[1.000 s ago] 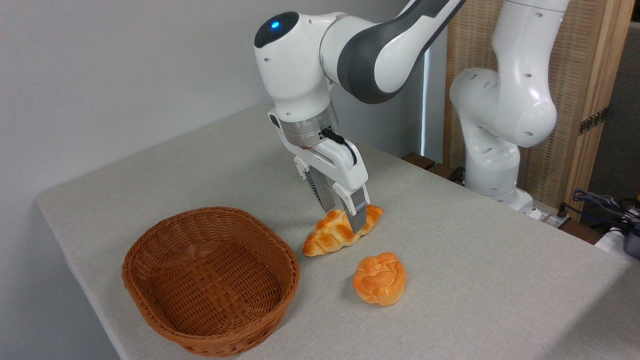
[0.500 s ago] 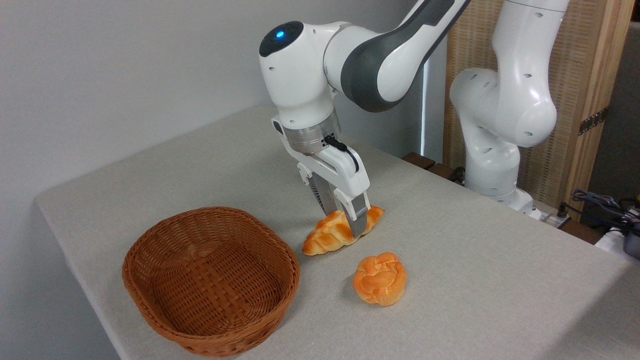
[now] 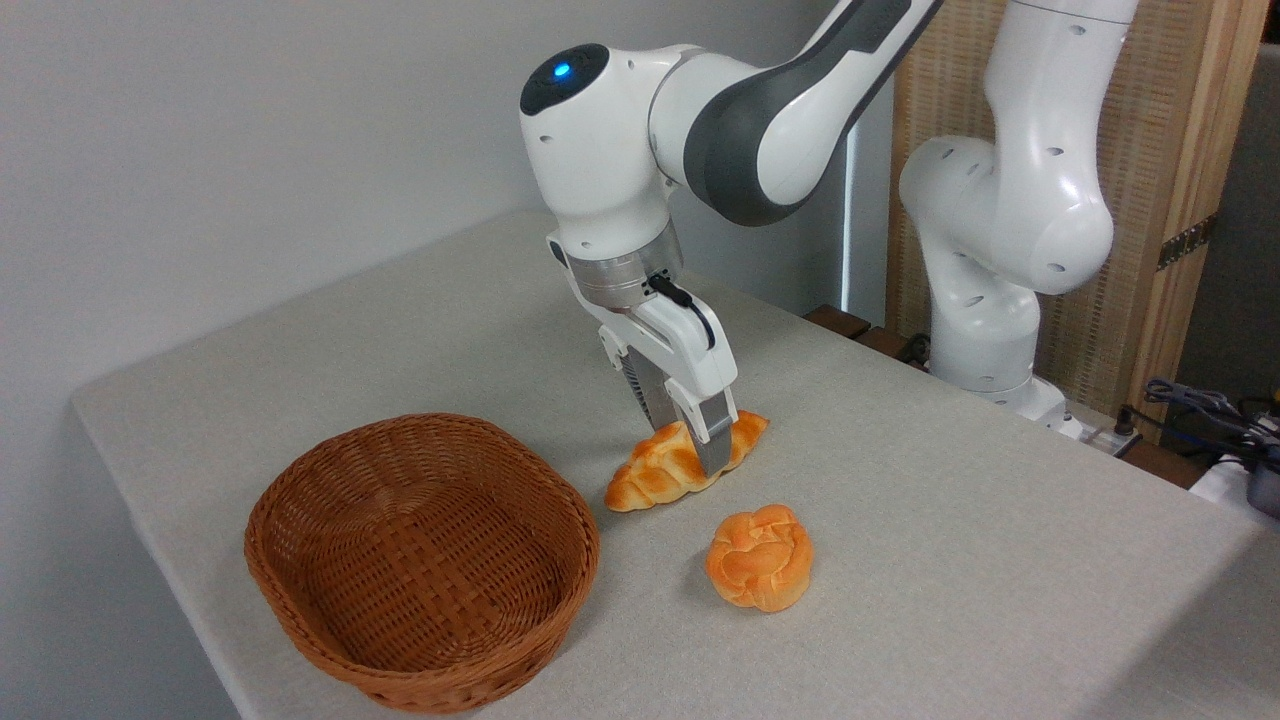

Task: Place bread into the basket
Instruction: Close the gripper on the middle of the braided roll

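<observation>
The arm reaches in from the upper right, wrist tilted, and the gripper [image 3: 692,440] is down on the bread [image 3: 672,468]. Its fingers straddle the loaf across the middle, one on the near side in plain sight, the other behind the crust. The gap between them is still wide, about the width of the loaf, and the near finger [image 3: 715,442] lies flat against the side of the bread. Whether the grip is truly tight, the picture does not settle, but the fingers are only starting to close on it.

The bread lies on the table [image 3: 950,560], its long axis running from lower left to upper right, one pointed end aimed toward the basket [image 3: 300,590], the other poking out past the gripper on the right. It sits on the cloth, not lifted, as far as can be seen.

The basket stands at the lower left, near the front edge of the table, open side up, with only woven bottom showing inside. The bread's nearer tip is just beside the basket's right rim, apart from it.

In front of the loaf, toward the camera, sits a bun [image 3: 759,557], round and knotted, near the bread but not touching it, and clear of the gripper.

A blue light [image 3: 561,70] glows on top of the wrist housing. Behind the table stands the arm's white base [image 3: 985,330], against a wood-and-rattan screen [image 3: 1150,200].
</observation>
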You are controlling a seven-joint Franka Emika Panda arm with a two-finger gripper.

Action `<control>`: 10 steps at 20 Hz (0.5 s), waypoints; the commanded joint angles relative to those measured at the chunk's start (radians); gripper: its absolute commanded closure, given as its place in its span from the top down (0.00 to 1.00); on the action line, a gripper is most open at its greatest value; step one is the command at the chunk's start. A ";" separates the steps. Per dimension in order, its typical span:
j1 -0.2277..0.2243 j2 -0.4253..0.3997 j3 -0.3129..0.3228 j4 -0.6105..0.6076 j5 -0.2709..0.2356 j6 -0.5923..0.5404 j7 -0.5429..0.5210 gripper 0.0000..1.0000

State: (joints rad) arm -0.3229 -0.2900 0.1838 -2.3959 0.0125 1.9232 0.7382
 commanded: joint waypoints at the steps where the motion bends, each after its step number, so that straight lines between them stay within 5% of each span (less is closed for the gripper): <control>1: -0.013 -0.003 0.020 -0.011 0.009 0.022 0.015 0.30; 10: -0.015 0.005 0.020 -0.006 0.009 0.022 0.018 0.31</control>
State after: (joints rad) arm -0.3230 -0.2864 0.1842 -2.3961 0.0125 1.9232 0.7386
